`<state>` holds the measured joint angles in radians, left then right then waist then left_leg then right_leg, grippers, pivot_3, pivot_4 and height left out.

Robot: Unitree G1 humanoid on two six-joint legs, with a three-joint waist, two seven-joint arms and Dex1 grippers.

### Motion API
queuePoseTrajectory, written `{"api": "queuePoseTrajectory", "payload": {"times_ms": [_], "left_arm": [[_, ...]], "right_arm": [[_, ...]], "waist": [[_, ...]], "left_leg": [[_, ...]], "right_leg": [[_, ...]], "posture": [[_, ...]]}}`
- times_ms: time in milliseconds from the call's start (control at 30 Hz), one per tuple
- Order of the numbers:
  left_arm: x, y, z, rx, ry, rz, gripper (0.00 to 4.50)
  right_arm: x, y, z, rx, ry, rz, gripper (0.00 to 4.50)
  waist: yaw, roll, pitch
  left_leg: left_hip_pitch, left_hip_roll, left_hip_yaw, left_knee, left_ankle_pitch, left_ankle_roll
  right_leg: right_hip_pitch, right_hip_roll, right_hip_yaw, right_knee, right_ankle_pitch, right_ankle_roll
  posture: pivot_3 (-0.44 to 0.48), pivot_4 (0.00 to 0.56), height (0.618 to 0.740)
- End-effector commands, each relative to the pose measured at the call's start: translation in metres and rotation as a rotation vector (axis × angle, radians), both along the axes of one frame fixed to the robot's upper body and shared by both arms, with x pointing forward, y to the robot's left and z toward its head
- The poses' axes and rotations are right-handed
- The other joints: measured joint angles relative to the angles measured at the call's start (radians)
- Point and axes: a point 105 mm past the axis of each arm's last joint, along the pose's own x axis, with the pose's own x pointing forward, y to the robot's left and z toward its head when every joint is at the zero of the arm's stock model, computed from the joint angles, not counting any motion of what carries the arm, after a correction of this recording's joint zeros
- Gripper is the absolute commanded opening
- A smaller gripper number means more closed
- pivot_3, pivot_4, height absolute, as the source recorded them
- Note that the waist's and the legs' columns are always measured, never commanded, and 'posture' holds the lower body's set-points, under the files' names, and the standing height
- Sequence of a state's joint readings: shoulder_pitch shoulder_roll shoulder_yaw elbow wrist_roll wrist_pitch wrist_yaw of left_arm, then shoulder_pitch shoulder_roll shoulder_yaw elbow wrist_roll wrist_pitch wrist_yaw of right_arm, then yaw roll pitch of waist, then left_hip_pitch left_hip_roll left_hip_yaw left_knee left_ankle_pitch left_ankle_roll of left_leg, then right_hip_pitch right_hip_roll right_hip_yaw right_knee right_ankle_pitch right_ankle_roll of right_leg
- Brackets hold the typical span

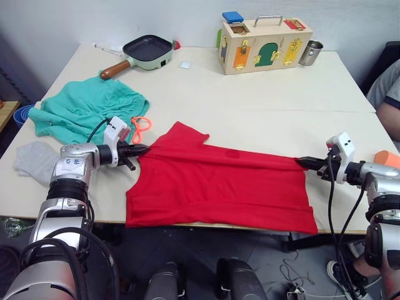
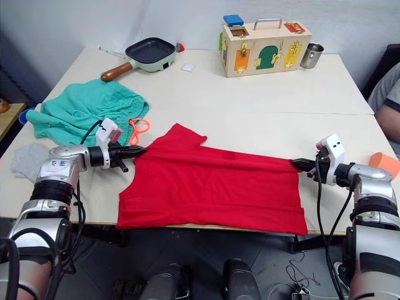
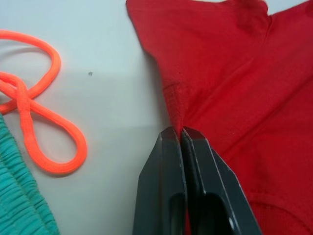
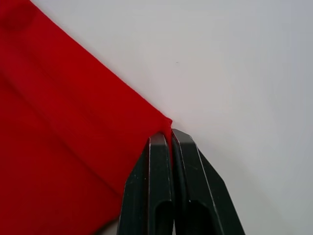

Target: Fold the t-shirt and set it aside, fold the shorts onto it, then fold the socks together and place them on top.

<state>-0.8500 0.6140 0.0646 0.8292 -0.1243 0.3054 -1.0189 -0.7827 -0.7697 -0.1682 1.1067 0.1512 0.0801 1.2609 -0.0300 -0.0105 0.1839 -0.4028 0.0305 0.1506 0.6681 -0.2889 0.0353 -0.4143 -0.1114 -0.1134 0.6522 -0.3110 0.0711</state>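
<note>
Seemingly both fingers' tips pinch the t-shirt (image 1: 219, 181) edges.

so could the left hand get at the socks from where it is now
Probably yes, but not right away: the left hand is shut on the t-shirt. The socks lie uncovered beside that arm, at the table's near-left edge, with nothing between them.

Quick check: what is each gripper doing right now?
Left gripper: shut on the t-shirt, at its left edge.
Right gripper: shut on the t-shirt's right corner.
</note>
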Motion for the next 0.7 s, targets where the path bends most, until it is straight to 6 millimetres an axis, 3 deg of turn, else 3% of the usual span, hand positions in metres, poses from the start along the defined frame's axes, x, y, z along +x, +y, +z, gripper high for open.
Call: {"api": "queuePoseTrajectory", "payload": {"times_ms": [33,167,367,400,700], "left_arm": [[-0.005,0.004,0.021,-0.047,-0.025,-0.024,1.23],[-0.009,0.003,0.032,-0.08,-0.018,-0.046,2.47],[0.009,-0.006,0.046,-0.128,-0.024,0.012,4.28],[0.013,-0.01,0.045,-0.127,-0.018,0.018,4.47],[0.047,-0.051,0.039,-0.119,-0.006,0.101,4.47]], "right_arm": [[-0.006,-0.001,0.018,0.027,-0.068,0.053,1.02],[-0.014,-0.003,0.036,0.011,-0.165,0.098,2.36],[-0.034,0.011,0.058,-0.047,-0.368,0.191,4.45],[-0.035,0.015,0.06,-0.04,-0.382,0.193,4.5],[-0.04,0.048,0.055,-0.004,-0.417,0.23,4.5]], "waist": [[0.0,0.0,0.0],[0.001,0.0,0.0],[0.009,0.0,0.0],[0.01,0.0,0.0],[0.008,-0.001,0.0]], "left_leg": [[0.0,0.0,0.0,0.0,0.0,0.0],[0.0,0.0,0.0,0.0,0.0,0.0],[0.0,0.0,-0.002,0.001,0.0,0.0],[0.0,-0.001,-0.002,0.001,0.0,0.0],[0.0,-0.001,-0.002,0.002,0.0,0.0]], "right_leg": [[0.0,0.0,0.0,0.0,0.0,0.0],[0.0,0.0,0.0,0.0,0.0,0.0],[0.001,-0.001,-0.001,0.0,0.0,0.0],[0.001,-0.001,-0.001,0.0,0.0,0.0],[0.001,0.0,-0.001,0.001,0.0,0.0]], "posture": [[0.0,0.15,0.74],[0.0,0.15,0.74],[0.0,0.15,0.74],[0.0,0.15,0.74],[0.0,0.15,0.74]]}}
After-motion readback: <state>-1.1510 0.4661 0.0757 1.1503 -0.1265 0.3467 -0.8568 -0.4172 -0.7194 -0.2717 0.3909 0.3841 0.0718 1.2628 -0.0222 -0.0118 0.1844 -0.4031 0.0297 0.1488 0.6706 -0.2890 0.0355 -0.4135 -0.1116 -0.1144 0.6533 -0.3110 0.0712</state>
